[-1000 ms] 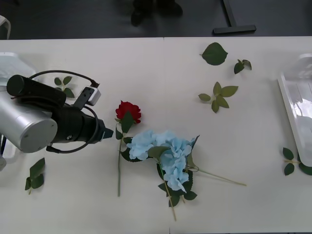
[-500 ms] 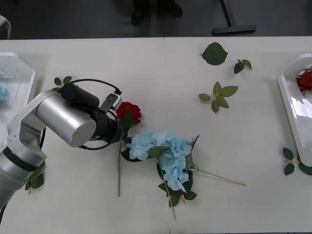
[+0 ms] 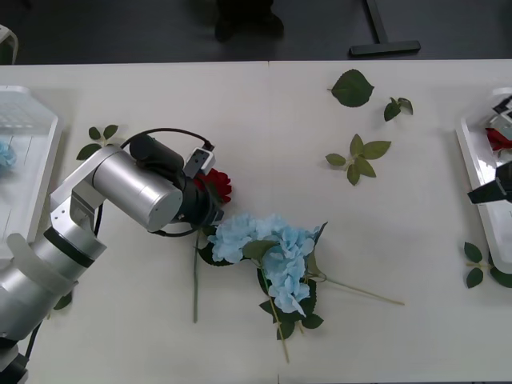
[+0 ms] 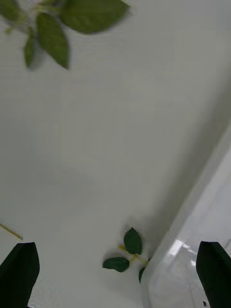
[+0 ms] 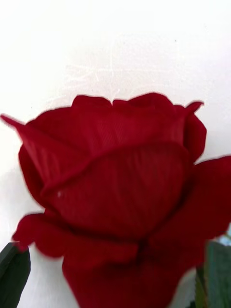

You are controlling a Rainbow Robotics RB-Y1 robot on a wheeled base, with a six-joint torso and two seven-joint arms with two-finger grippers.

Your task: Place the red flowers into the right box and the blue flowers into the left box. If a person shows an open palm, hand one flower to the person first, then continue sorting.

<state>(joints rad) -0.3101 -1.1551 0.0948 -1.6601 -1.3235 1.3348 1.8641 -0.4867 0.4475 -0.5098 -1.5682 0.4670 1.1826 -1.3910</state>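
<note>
One red rose (image 3: 218, 184) lies on the tabletop (image 3: 264, 104) beside the blue hydrangeas (image 3: 268, 248); the left tool (image 5: 115, 288) hangs spread-fingered, empty, over it. Next, I judge: closing on it.

The front camera looked down from above onto the white matte tabletop (image 3: 264, 104), taking in its whole width. The left wrist camera sat very close to the dark red artificial rose head (image 5: 120, 192), which lay near the table's middle in the front view (image 3: 219, 184). The right wrist camera looked down from higher up, beside the shallow white plastic tray (image 4: 192, 269) at the table's right edge (image 3: 480, 172), sharing with the front view a small green two-leaf sprig (image 4: 126, 252) (image 3: 474, 264).
</note>
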